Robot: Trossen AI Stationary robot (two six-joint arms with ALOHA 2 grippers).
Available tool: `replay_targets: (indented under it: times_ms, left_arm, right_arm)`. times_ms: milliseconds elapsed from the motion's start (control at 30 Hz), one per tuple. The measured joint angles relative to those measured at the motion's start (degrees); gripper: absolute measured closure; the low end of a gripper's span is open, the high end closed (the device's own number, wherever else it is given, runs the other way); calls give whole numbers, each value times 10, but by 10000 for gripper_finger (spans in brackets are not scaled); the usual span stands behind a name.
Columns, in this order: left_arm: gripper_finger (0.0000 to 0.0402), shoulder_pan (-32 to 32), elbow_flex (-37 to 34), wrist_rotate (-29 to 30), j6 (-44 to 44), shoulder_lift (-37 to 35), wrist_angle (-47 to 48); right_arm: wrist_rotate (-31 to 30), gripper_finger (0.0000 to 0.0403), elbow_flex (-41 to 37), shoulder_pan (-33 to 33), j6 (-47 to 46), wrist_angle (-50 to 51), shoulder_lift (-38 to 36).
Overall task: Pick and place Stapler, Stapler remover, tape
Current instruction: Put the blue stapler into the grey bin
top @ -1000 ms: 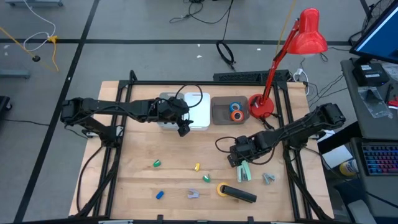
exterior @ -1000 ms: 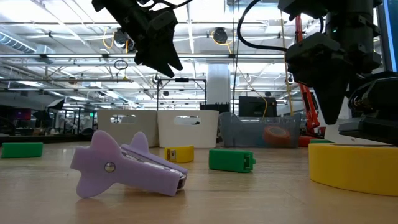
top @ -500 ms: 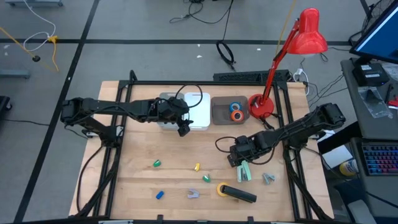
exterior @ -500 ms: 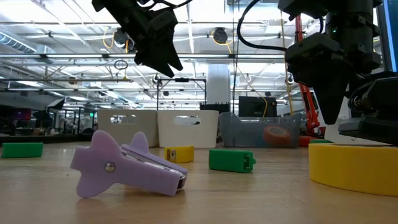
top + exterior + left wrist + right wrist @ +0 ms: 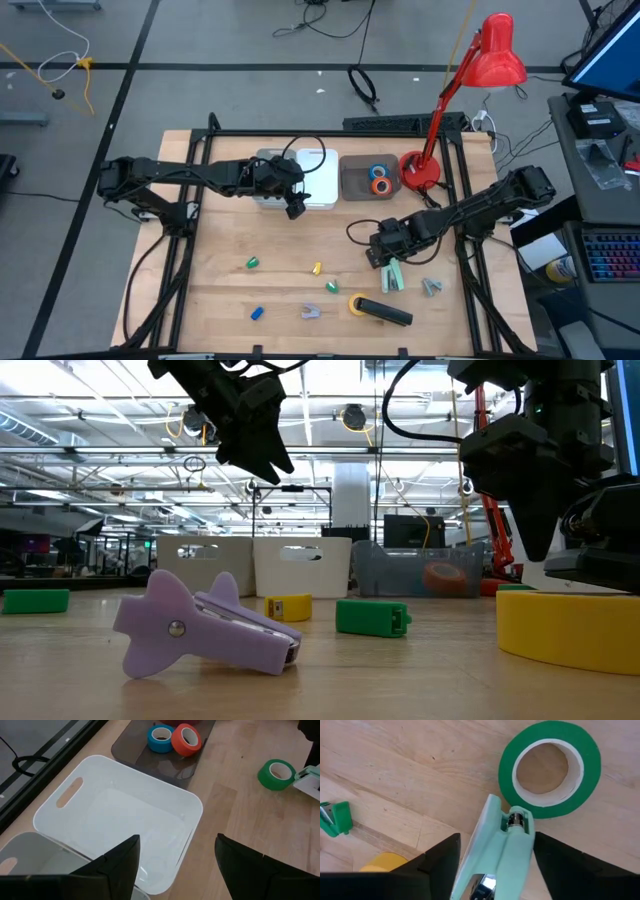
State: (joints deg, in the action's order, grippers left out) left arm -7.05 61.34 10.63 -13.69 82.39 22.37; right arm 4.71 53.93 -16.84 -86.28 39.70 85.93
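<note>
Now mint stapler (image 5: 502, 852) between right fingers (image 5: 440, 865)

Mint stapler (image 5: 502, 847) lies flat between my fingers, its hinge end touching the green tape roll (image 5: 550, 767).

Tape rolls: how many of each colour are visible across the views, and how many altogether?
Blue tape roll: 1
Orange tape roll: 1
Green tape roll: 1
Yellow tape roll: 1
Total: 4
</note>
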Motion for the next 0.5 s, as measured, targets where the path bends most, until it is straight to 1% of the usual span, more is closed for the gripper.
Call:
replay_targets:
  times_ms: [133, 267, 367, 500]
  left_arm:
    - [144, 0, 0, 0, 0, 0, 0]
    - [144, 0, 0, 0, 0, 0, 0]
    - [144, 0, 0, 0, -1, 0, 0]
    - [144, 0, 0, 0, -1, 0, 0]
  right_arm:
    - [0, 208, 0, 0, 0, 0, 0]
    - [0, 237, 0, 0, 1, 0, 0]
    - [0, 241, 1, 0, 1, 2, 0]
    - [-1, 236, 1, 0, 0, 8, 0]
